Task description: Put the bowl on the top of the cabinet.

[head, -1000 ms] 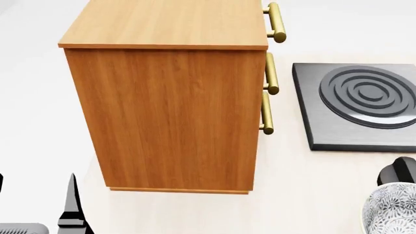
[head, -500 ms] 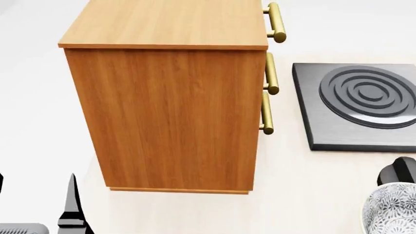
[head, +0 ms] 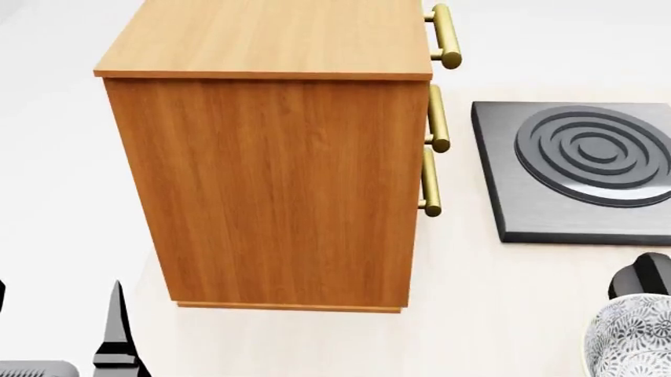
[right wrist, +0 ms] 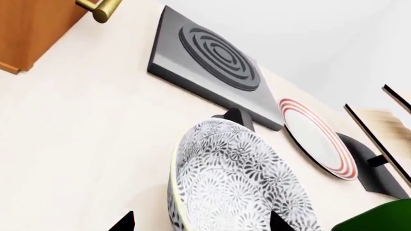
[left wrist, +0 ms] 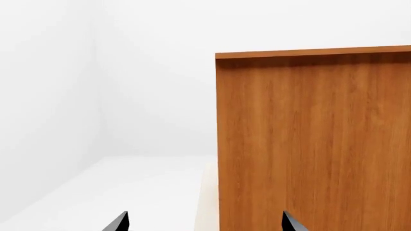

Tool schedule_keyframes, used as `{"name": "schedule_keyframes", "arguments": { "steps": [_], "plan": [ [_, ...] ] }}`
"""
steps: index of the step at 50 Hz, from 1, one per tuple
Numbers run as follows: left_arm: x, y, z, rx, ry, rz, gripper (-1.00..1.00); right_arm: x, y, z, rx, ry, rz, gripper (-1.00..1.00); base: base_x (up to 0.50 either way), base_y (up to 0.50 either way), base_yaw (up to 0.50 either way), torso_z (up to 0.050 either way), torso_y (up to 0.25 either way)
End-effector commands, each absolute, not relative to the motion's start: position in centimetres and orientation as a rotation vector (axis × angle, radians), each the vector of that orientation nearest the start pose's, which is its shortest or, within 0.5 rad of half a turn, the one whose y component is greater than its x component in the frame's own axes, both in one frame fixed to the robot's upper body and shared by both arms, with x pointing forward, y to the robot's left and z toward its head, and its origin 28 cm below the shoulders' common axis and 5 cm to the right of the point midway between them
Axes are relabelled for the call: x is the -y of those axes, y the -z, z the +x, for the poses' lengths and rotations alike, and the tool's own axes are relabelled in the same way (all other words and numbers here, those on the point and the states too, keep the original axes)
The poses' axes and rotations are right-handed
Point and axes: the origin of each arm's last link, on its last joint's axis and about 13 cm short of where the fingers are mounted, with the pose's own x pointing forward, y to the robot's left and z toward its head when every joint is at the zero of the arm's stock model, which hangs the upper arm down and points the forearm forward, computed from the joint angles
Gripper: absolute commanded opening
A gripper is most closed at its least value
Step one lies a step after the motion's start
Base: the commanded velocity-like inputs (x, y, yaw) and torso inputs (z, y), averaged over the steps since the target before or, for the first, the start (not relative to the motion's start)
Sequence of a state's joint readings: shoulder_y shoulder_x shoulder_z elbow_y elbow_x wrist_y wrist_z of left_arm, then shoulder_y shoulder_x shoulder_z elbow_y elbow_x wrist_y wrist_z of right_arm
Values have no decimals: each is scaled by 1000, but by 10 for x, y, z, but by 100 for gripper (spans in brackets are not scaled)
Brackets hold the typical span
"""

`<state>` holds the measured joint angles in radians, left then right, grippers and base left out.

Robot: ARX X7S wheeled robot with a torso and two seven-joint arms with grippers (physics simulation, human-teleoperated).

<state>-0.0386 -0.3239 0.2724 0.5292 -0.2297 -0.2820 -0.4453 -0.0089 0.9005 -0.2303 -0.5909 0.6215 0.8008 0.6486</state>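
The cabinet (head: 278, 165) is a tall orange-brown wooden box with brass bar handles (head: 445, 35) on its right face; its flat top is bare. It also fills the right half of the left wrist view (left wrist: 314, 144). The bowl (head: 632, 339), white with a grey-black leaf pattern, sits on the table at the lower right edge. In the right wrist view the bowl (right wrist: 237, 187) lies between my right gripper's (right wrist: 200, 222) spread fingertips, which straddle its near rim without visibly touching it. My left gripper (left wrist: 205, 224) is open and empty, low beside the cabinet's left corner (head: 58, 318).
A black hob plate with raised rings (head: 582, 169) lies right of the cabinet. A small black object (head: 642, 275) stands just beyond the bowl. A red-rimmed plate (right wrist: 318, 139) leans on a black stand (right wrist: 378, 173); a green thing (right wrist: 378, 219) is nearby.
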Motion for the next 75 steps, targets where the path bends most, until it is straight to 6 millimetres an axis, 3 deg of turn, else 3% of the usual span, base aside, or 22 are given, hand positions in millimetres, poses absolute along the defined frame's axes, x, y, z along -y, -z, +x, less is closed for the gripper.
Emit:
{"name": "schedule_keyframes", "arguments": {
  "steps": [1,75],
  "plan": [
    [-201,-102,199,204,-53,38,100,196,-99,169,-360,177,-549,100,0,0,0,0,0],
    [-202,-104,197,207,-57,40,100,196,-91,182,-382,172,-537,100,0,0,0,0,0]
  ]
}}
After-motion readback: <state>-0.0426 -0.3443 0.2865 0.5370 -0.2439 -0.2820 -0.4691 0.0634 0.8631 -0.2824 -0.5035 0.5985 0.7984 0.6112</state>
